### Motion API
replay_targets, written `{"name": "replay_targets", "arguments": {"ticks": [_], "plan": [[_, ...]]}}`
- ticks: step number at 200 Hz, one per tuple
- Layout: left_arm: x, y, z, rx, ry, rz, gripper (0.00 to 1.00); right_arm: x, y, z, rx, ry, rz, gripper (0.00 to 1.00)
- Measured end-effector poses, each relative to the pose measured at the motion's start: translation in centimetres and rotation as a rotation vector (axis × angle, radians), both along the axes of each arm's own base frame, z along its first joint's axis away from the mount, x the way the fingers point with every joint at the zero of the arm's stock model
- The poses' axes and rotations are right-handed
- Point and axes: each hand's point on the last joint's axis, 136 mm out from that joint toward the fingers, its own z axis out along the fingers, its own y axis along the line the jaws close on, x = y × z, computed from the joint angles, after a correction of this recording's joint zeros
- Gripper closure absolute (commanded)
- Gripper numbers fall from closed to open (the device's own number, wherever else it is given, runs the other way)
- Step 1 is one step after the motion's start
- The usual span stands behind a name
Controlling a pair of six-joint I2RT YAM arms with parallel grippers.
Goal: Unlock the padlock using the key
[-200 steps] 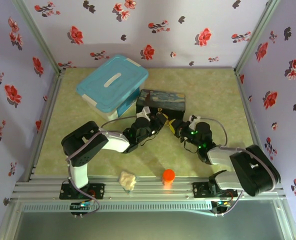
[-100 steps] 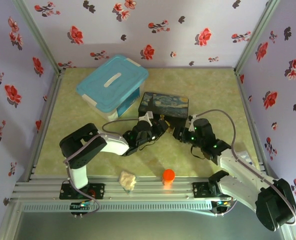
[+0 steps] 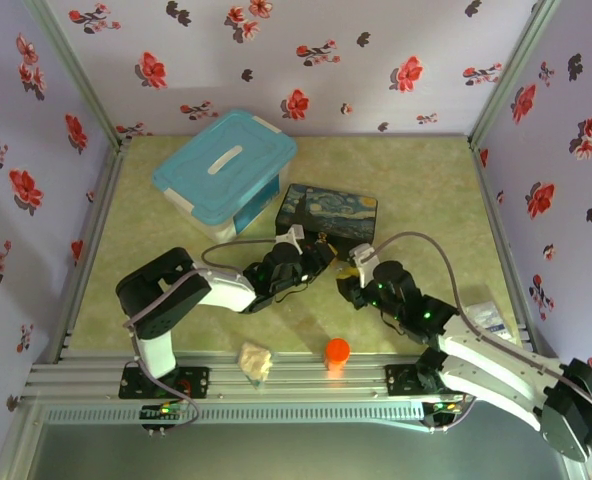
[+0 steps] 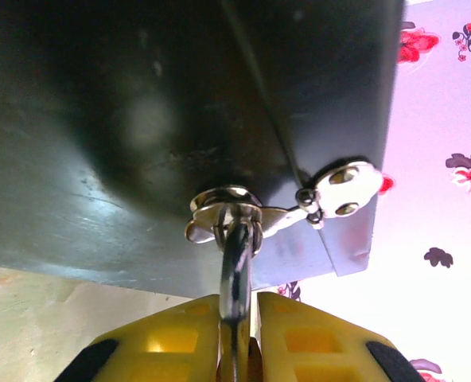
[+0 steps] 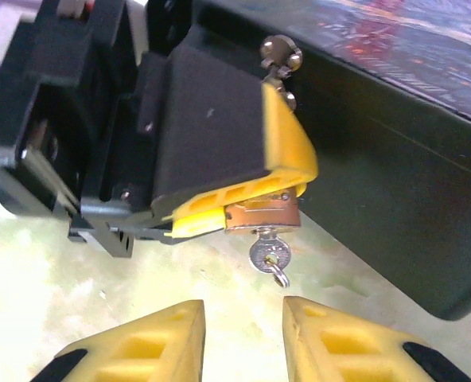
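1. Now backing off: over the last second the right gripper [image 5: 243,318] has drawn away from the lock toward the near edge. Its yellow jaws have parted and stand apart just below the key [image 5: 268,256], touching nothing.
2. We see the key left hanging from the underside of the padlock [image 5: 261,215], its head and small ring pointing down. We judge it seated in the keyhole, so the insertion looks done.
3. The left gripper [image 3: 318,258] has hardly shifted. Its jaws stay clamped on the padlock, holding it at the dark front of the Starry Night box [image 3: 328,208].
4. From the left wrist, the silver shackle [image 4: 235,267] runs up through the box's hasp [image 4: 223,208]. We cannot tell whether it has sprung, so we take the turn of the key to be still owed.
5. The Starry Night box is shut and its contents are hidden. Beside it at the back left, the blue-lidded bin [image 3: 226,165] has its lid on, and we cannot see inside.
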Motion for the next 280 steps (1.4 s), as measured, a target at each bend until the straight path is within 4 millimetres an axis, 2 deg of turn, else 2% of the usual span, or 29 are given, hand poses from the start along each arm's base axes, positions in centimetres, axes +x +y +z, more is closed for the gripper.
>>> {"name": "replay_targets", "arguments": {"ticks": [62, 78, 108, 150, 173, 214, 280], "plan": [[-0.1, 0.1, 0.6, -0.009, -0.009, -0.001, 1.0, 0.6, 0.7, -2.3, -0.225, -0.081, 0.029, 0.69], [-0.1, 0.1, 0.6, -0.009, -0.009, -0.001, 1.0, 1.3, 0.8, -2.0, -0.268, -0.109, 0.008, 0.71], [-0.2, 0.3, 0.7, -0.01, -0.009, -0.001, 1.0, 2.5, 1.3, -1.2, -0.315, -0.152, -0.017, 0.81], [-0.1, 0.4, 0.7, -0.01, -0.012, 0.007, 1.0, 3.0, 1.6, -1.0, -0.334, -0.171, -0.024, 0.87], [0.0, 0.5, 0.9, -0.012, -0.014, 0.013, 1.0, 3.1, 1.7, -0.9, -0.328, -0.18, -0.027, 0.95], [0.5, 1.0, 0.9, -0.009, -0.018, 0.038, 1.0, 3.7, 2.2, -0.8, -0.245, -0.147, -0.019, 0.98], [0.4, 1.1, 1.0, -0.019, -0.023, 0.038, 1.0, 3.5, 1.8, -0.6, 0.203, 0.091, 0.01, 1.0]]}}
